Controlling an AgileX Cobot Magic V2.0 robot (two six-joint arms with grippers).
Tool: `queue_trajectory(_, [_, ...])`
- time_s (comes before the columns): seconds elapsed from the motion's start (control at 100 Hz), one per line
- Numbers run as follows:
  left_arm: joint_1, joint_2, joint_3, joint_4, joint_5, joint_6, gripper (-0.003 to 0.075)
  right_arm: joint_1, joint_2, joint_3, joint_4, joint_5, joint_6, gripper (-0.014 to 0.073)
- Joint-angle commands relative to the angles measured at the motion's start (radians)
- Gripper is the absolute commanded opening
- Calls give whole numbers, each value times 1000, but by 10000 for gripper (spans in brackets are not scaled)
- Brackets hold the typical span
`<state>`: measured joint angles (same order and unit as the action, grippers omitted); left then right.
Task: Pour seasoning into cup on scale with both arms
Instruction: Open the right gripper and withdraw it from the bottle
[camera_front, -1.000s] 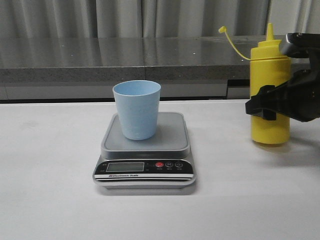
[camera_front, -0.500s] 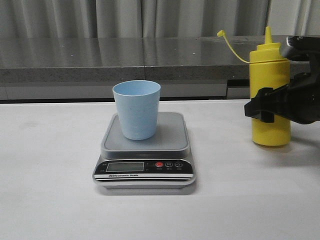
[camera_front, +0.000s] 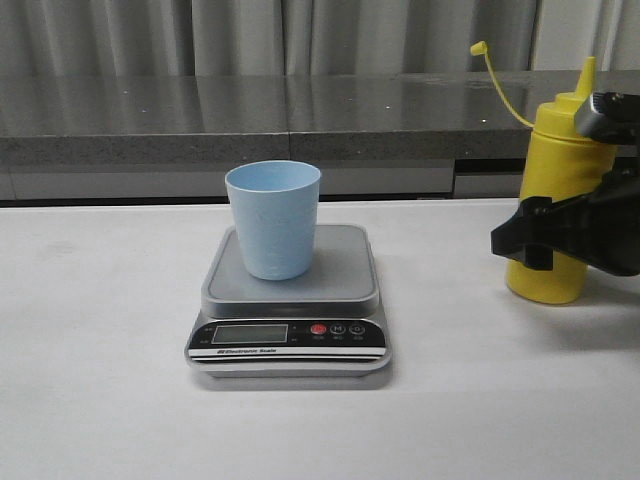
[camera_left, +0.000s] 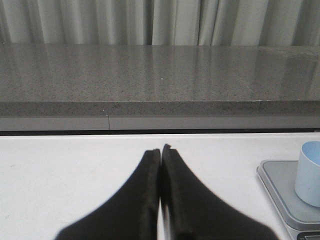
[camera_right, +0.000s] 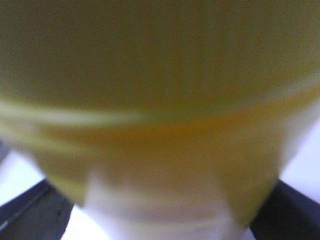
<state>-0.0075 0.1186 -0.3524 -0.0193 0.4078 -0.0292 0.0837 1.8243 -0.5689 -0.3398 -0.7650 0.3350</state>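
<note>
Right tool (camera_front: 540, 240) grips the tilted yellow squeeze bottle (camera_front: 560, 150) near the tabletop's (camera_front: 100, 400) right edge; left tool (camera_left: 161, 155) pressed closed, empty.

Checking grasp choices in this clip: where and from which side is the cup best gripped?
Grip the cup around its mid wall, coming in level from the robot's left, where the shut left gripper waits. It stands upright on the scale, has no handle, and tapers downward, so a side pinch below the rim should hold.
</note>
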Motion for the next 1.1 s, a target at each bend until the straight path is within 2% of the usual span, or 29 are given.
queue_trajectory(0.0, [3, 11, -28, -5, -80, -9, -20, -8, -67, 10, 21, -77, -7, 665])
queue_trajectory(0.41, [3, 11, -28, -5, -80, -9, -20, -9, -227, 158, 96, -63, -7, 665])
queue_trajectory(0.55, [3, 11, -28, -5, -80, -9, -20, -9, -336, 221, 183, -31, -7, 632])
queue_trajectory(0.62, [3, 11, -28, -5, -80, -9, -20, -9, -405, 253, 232, -2, -7, 544])
queue_trajectory(0.81, [3, 11, -28, -5, -80, -9, -20, -9, -600, 320, 252, 102, -7, 153])
queue_trajectory(0.93, [3, 11, -28, -5, -80, -9, -20, -9, -720, 348, 252, 153, -7, -32])
queue_trajectory(0.97, [3, 11, -28, -5, -80, -9, -20, -9, -762, 356, 252, 168, -7, -71])
queue_trajectory(1.09, [3, 11, -28, -5, -80, -9, -20, -9, -881, 372, 253, 216, -7, -68])
